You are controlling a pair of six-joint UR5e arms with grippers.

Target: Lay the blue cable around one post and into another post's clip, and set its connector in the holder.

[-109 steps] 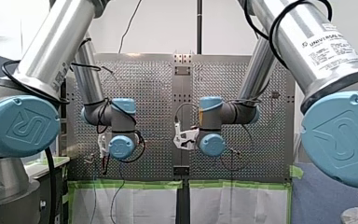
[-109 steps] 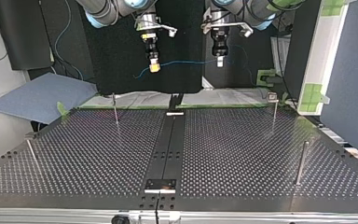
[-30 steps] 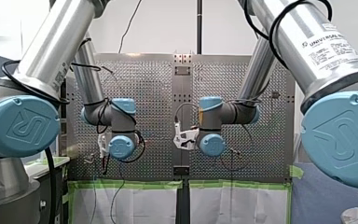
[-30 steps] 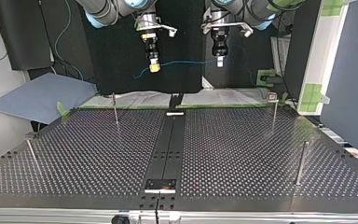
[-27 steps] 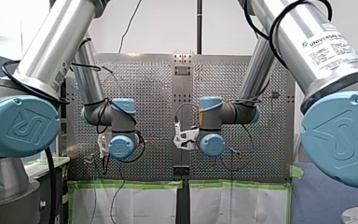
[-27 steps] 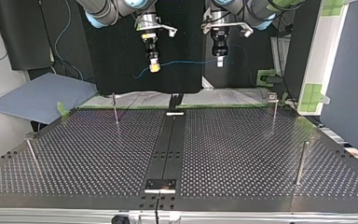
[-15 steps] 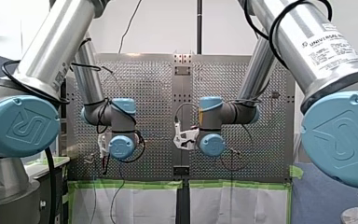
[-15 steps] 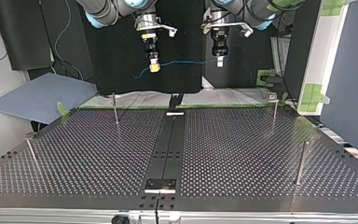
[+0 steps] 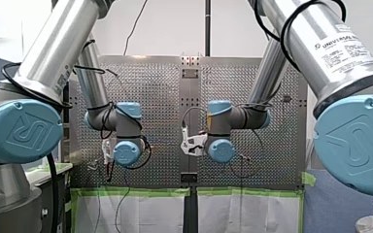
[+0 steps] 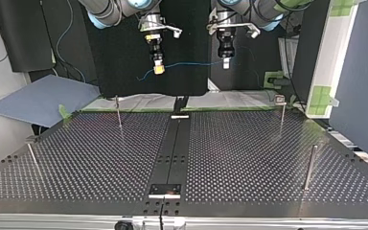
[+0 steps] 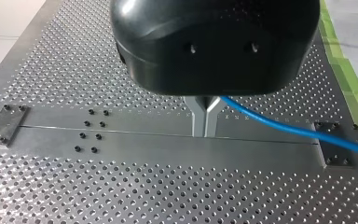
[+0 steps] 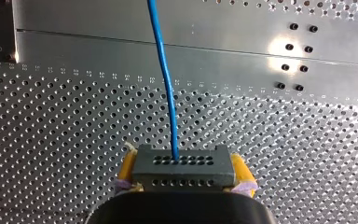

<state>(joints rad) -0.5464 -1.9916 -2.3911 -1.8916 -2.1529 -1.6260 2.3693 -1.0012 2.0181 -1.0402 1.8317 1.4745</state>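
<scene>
Blue cable (image 10: 191, 63) runs taut through the air from one of my grippers to the other, well above the perforated table (image 10: 249, 158). In the right wrist view its dark grey connector (image 12: 183, 161) sits clamped between the yellow pads (image 12: 127, 169) of my right gripper (image 12: 184, 171). The cable (image 12: 165, 74) leaves the connector's pierced face and runs straight ahead over the table's plain centre strip (image 12: 98, 44).

My left gripper (image 11: 205, 122) has its metal fingers (image 11: 198, 119) pinched together on the cable (image 11: 279, 125) further along. From there the cable slants off to one side, over a dark plate (image 11: 334, 144) at the strip's end.

In the top view both arms come down from the upper edge, wrists vertical and fingers pointing down. My right gripper (image 10: 159, 69) is at the view's left and my left gripper (image 10: 226, 63) at its right, at about the same height, apart from each other. Four thin posts stand on the table below, none touching the cable: two far ones (image 10: 119, 112) (image 10: 281, 117) and two near ones (image 10: 32, 158) (image 10: 309, 165).
</scene>
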